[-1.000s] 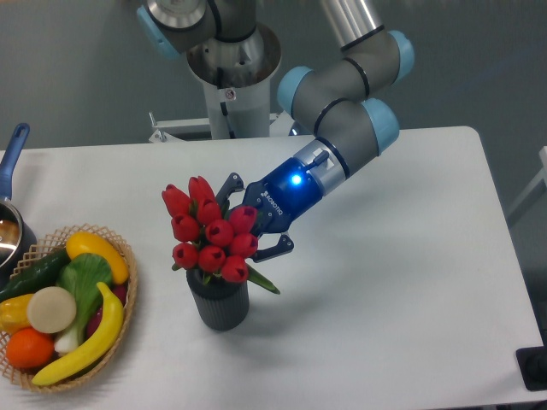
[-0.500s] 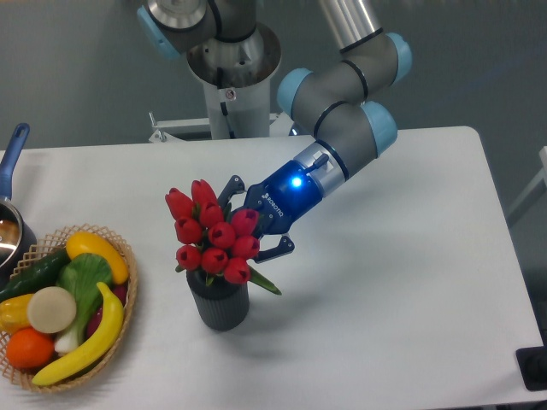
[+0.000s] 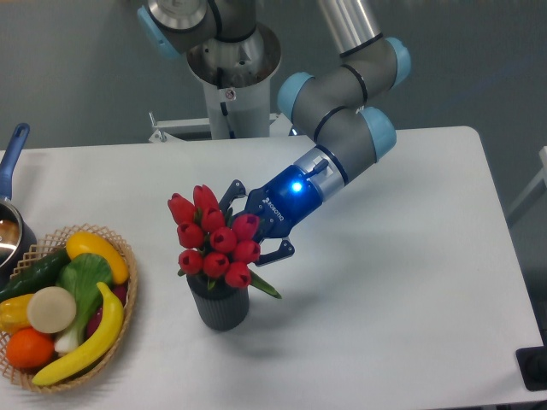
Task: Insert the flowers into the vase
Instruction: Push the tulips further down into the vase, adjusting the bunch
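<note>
A robotics laboratory or test cell is indicated. An industrial-type arm (image 3: 342, 128) with grey links and pale blue joint caps is mounted on a pedestal (image 3: 232, 85) behind a plain white table (image 3: 402, 282), against a bare grey wall. Staged props are laid out: a wicker basket (image 3: 128, 295) of artificial-looking fruit and vegetables, and a blue-handled pan (image 3: 10, 162) at the left edge.

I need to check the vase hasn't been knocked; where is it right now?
The vase stands upright on the white table, left of centre toward the front edge, right of the wicker basket, directly under the flowers held by the gripper.
</note>
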`<state>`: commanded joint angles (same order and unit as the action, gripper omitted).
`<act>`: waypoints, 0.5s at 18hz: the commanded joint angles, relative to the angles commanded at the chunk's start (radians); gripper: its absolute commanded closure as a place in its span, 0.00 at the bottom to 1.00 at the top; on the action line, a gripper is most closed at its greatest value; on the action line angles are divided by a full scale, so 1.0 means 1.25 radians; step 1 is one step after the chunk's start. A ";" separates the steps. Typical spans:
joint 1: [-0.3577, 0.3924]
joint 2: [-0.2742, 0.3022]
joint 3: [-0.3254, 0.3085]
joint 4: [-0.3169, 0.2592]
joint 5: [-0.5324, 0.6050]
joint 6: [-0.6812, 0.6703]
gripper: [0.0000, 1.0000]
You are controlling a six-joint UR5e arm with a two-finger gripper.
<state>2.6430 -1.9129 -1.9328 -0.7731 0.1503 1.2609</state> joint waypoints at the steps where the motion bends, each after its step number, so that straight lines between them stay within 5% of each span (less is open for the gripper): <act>1: 0.000 0.000 -0.002 0.000 0.000 0.002 0.51; 9: 0.000 -0.002 -0.016 0.000 0.000 0.032 0.50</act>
<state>2.6430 -1.9159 -1.9528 -0.7731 0.1503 1.3008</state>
